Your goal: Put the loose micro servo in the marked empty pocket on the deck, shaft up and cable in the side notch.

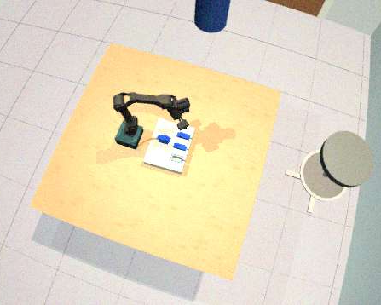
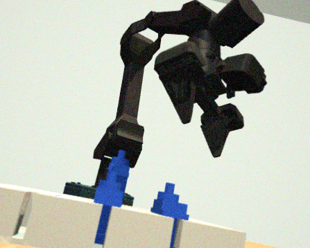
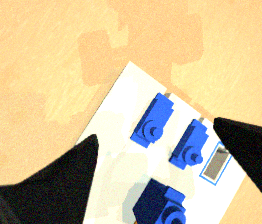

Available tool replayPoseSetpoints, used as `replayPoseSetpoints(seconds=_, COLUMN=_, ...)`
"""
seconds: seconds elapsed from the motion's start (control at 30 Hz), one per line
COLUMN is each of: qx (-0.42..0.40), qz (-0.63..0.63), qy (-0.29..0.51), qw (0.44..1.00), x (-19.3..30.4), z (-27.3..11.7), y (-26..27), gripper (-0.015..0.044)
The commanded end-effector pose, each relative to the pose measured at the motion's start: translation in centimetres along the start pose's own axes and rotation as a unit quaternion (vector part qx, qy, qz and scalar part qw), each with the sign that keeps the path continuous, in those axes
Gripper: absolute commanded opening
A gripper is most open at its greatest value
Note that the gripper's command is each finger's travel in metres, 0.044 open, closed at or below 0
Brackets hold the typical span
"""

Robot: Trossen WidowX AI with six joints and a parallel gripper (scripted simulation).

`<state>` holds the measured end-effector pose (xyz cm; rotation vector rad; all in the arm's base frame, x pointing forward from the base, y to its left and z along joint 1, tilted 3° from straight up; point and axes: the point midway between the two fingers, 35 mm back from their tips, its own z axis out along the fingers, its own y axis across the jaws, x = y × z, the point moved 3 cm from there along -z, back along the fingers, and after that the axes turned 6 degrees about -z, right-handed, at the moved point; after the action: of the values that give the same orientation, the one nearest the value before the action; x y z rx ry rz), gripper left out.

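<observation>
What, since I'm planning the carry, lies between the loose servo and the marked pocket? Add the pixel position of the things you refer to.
Bare deck (image 1: 170, 149) (image 2: 69, 218) (image 3: 195, 182) between the loose servo (image 1: 164, 139) (image 3: 174, 194) and marked pocket (image 1: 176, 158) (image 2: 58, 195) (image 3: 216, 166), top and wrist views.

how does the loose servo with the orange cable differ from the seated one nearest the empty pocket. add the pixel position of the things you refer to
The loose servo (image 1: 164, 139) (image 2: 121, 163) (image 3: 175, 195) shows a tall dark-blue side in the wrist view; the seated servo (image 1: 180, 146) (image 2: 107, 195) (image 3: 189, 142) shows mostly its top. An orange cable runs from the loose servo, while the seated servo has a blue strip in its side notch. Both are blue with a round shaft.
</observation>
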<state>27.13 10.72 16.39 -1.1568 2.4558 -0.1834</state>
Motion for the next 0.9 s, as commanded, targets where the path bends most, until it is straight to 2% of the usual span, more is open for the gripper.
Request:
replayPoseSetpoints(seconds=0.0, qx=-0.017, qz=0.066, qy=0.032, qw=0.997, x=2.6, z=-0.3, y=-0.6, gripper=0.0440)
replayPoseSetpoints(seconds=0.33, qx=-0.048, qz=0.208, qy=0.102, qw=0.972, x=7.7, z=-1.0, y=-1.1, gripper=0.0440)
replayPoseSetpoints(seconds=0.67, qx=-0.078, qz=0.351, qy=0.167, qw=0.918, x=12.2, z=-2.2, y=-0.8, gripper=0.0440)
replayPoseSetpoints(seconds=0.87, qx=-0.080, qz=0.360, qy=0.171, qw=0.914, x=12.5, z=-2.3, y=-0.8, gripper=0.0440)
